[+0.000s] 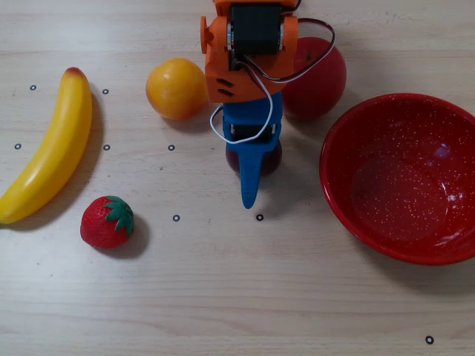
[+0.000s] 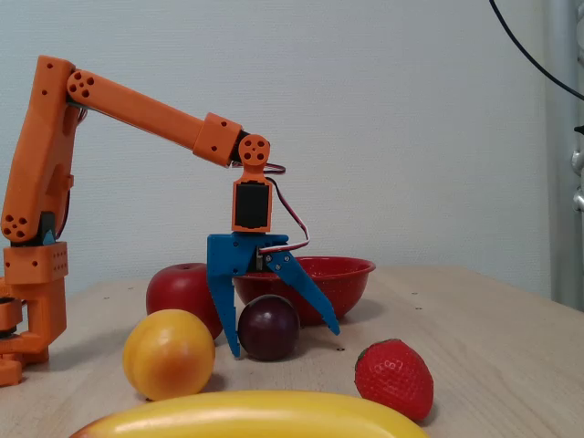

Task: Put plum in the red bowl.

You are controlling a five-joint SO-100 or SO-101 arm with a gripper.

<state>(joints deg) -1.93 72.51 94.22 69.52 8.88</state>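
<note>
1. Closest to the camera in the fixed view is the banana. It lies on the tabletop, in front of the plum.
2. Next come the strawberry and the orange. In that view the strawberry is in front of the plum and to its right. The orange is in front of the plum and to its left.
3. The plum sits on the tabletop, still outside the bowl. It is small, round and dark purple.
4. The pincer is open and holds nothing. Its 2 blue fingers reach down on both sides of the plum, 1 finger on each side. I cannot tell if they touch the plum.
5. I think the step now is the grab. The arm has the plum between its fingers but has not squeezed yet.
6. Next, I think the fingers need to close on the plum. Then the arm should lift it and carry it to the bowl.
7. Behind the plum in the fixed view is the apple. It is big and bright red, and it is not the fruit to take.
8. The red bowl is empty. In the overhead view it sits to the right of the plum, near it but not touching.
</note>
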